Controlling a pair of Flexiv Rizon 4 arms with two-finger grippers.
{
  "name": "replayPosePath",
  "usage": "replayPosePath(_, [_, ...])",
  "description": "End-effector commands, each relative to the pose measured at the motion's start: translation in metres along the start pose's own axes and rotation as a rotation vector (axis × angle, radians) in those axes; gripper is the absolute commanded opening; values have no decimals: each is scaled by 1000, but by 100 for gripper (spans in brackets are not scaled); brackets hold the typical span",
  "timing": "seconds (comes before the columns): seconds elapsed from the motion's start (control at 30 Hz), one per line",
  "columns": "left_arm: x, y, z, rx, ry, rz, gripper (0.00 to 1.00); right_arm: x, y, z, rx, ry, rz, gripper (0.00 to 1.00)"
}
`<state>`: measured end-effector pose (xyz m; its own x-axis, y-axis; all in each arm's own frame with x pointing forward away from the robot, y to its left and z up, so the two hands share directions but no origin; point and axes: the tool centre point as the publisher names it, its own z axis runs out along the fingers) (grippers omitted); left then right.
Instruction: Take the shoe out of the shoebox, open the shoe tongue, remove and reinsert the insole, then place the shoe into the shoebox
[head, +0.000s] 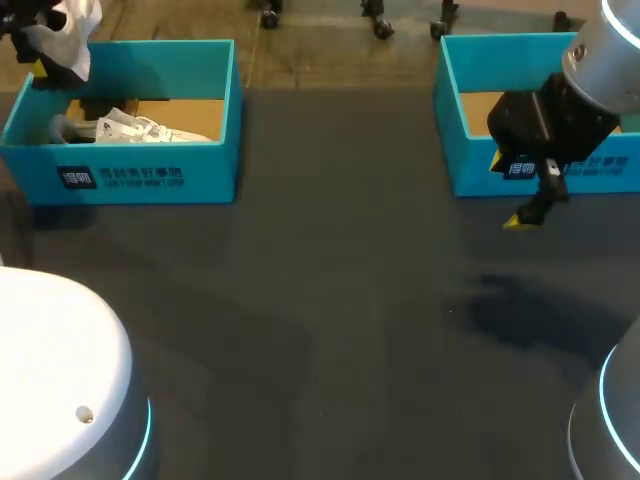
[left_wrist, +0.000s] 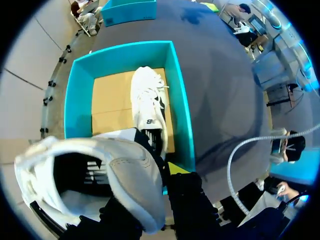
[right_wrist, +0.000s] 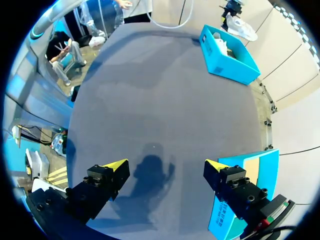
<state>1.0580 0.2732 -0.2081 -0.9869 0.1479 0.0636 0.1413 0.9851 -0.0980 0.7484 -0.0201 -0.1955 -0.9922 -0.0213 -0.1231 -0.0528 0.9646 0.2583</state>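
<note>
Left claw (left_wrist: 150, 200) pinches the shoe (left_wrist: 100, 170) at its heel collar, aloft over the left box (left_wrist: 80, 100). The second shoe (left_wrist: 147, 107) lies below, lengthwise in the box. Right claw (right_wrist: 165, 172) is spread over the table (head: 350, 330), well apart. The set-down spot is likely between the arms.

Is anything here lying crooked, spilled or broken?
Nothing spilled or broken. One white shoe hangs in the left tool above the left shoebox; a second shoe lies inside it.

Left tool (left_wrist: 159, 186) grips white shoe (left_wrist: 100, 167) over shoebox (left_wrist: 79, 100) containing second shoe (left_wrist: 147, 102).
</note>
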Motion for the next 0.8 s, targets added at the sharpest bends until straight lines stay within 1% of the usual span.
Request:
replayPosePath(0.03, [-13, 9, -1, -14, 11, 27, 0, 0, 0, 1, 1, 0, 1, 100])
replayPosePath(0.13, [-18, 11, -2, -22, 4, 49, 0, 0, 0, 1, 1, 0, 1, 100])
replayPosePath(0.17, [-19, 12, -2, -40, -16, 54, 0, 0, 0, 1, 1, 0, 1, 100])
replayPosePath(0.2, [-21, 13, -2, -34, -14, 53, 0, 0, 0, 1, 1, 0, 1, 100])
replayPosePath(0.8, [-21, 13, -2, -34, -14, 53, 0, 0, 0, 1, 1, 0, 1, 100])
